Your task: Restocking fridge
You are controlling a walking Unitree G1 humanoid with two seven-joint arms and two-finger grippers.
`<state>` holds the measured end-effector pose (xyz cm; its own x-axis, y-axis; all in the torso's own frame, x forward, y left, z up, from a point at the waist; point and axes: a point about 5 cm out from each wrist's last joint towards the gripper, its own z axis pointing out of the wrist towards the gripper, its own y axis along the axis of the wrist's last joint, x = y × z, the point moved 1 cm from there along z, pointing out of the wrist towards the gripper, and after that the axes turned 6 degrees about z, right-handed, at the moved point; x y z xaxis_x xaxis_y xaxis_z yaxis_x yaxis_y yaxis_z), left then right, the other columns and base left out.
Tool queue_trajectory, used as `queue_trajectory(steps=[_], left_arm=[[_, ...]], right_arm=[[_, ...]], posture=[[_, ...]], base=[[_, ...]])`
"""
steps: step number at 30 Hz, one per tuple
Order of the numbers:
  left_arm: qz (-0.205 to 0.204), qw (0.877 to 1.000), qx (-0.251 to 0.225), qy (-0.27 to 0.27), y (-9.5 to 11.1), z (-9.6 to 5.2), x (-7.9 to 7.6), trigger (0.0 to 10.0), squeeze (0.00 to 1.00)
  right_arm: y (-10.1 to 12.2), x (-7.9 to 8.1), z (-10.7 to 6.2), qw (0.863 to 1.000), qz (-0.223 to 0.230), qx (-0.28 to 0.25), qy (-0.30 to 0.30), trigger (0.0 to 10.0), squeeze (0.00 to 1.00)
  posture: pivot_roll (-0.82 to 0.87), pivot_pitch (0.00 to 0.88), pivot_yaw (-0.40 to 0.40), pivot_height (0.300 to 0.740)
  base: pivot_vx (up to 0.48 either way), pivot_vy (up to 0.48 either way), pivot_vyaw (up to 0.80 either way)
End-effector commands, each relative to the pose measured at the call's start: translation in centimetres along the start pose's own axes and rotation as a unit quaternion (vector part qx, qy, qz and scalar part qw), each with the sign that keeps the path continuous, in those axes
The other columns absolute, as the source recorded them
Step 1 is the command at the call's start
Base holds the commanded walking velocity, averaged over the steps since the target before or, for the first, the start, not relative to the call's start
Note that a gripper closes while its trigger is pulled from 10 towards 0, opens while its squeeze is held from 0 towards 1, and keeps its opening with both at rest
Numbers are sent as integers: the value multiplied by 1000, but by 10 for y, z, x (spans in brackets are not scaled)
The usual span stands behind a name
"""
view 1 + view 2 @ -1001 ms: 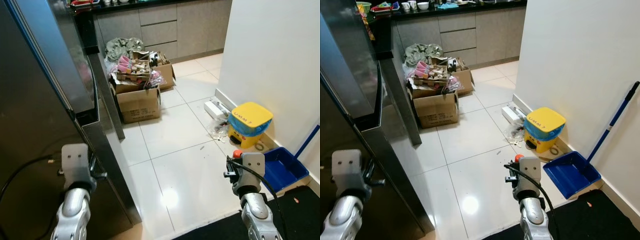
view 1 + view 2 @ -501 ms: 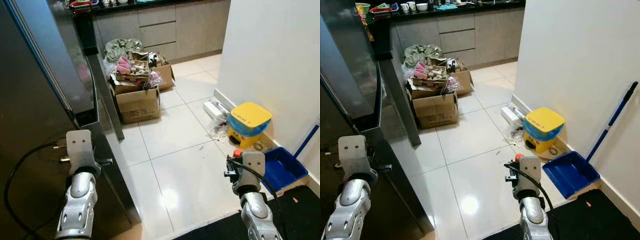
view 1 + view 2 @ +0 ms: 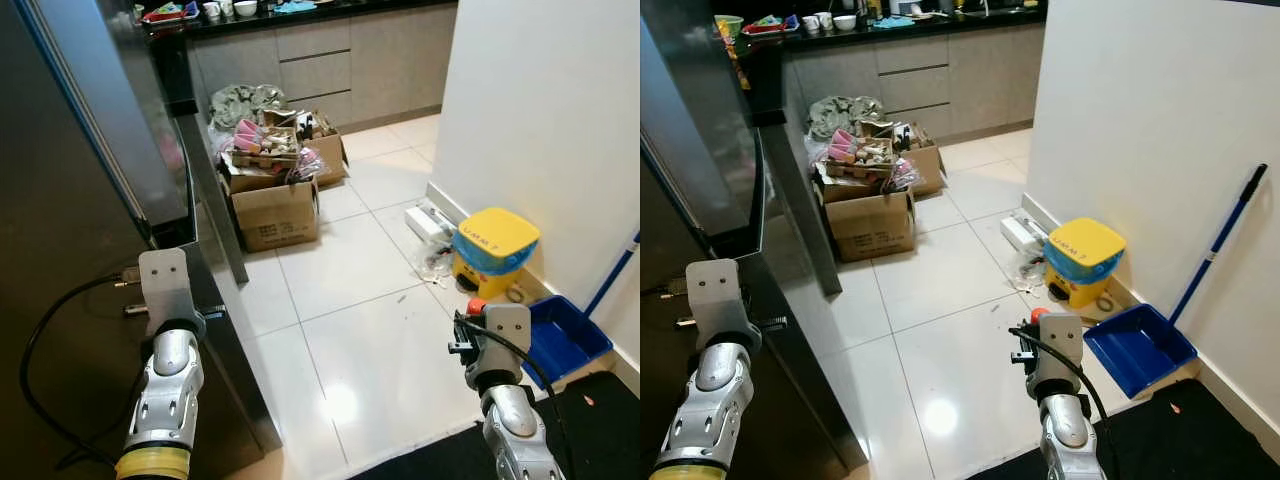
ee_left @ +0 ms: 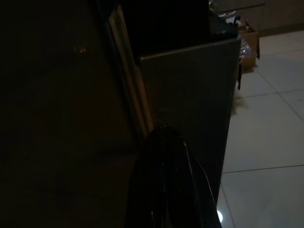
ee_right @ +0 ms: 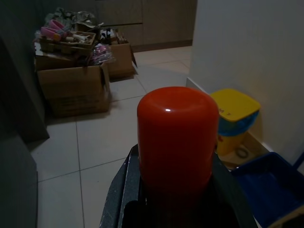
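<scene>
The dark steel fridge [image 3: 60, 200] stands shut on my left, its door edge [image 3: 215, 330] running down beside the tiled floor. My left arm [image 3: 165, 300] is raised against the fridge front. In the left wrist view, my left gripper [image 4: 164, 133] is shut, its tips at the seam along the fridge's door edge [image 4: 142, 118]. My right gripper [image 5: 173, 159] is held low at the right, shut on a bottle with a red cap [image 5: 174, 128]. That red cap [image 3: 475, 306] peeks over the right wrist.
Open cardboard boxes [image 3: 275, 205] full of clutter sit on the floor ahead. A yellow bin [image 3: 495, 245], a blue dustpan [image 3: 560, 340] and a broom handle [image 3: 1215, 250] line the white wall [image 3: 540, 120]. A black mat [image 3: 600, 430] lies at my feet.
My left arm has risen and moved in closer to the fridge door edge. The right arm with the red-capped bottle has stayed put. The view shifted slightly.
</scene>
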<state>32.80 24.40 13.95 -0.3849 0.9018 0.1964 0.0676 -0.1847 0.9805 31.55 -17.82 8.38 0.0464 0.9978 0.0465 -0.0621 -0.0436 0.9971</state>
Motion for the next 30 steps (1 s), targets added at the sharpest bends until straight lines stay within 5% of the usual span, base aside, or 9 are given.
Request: queue_trajectory(steps=[1,19,20,30], left_arm=[[12,999,3,35,-2,5,21,10000,0],[-8,1000,3,18,-2,15,5,10000,0],[-9,1000,2,17,-1,16,3,10000,949],[-18,1000,-11,-4,4,20,-1,10000,1000]], right_arm=[[0,0,-2,1000,2,-2,-1,10000,0],[-1,1,-2,1000,3,-1,-2,10000,0],[-1,1,-2,1000,3,-1,-2,10000,0],[-1,1,-3,1000,2,-1,-2,10000,0]], posture=[[-79,91,67,740],[-82,95,70,740],[-82,95,70,740],[-86,92,71,740]], base=[[0,0,0],[0,0,0],[0,0,0],[0,0,0]])
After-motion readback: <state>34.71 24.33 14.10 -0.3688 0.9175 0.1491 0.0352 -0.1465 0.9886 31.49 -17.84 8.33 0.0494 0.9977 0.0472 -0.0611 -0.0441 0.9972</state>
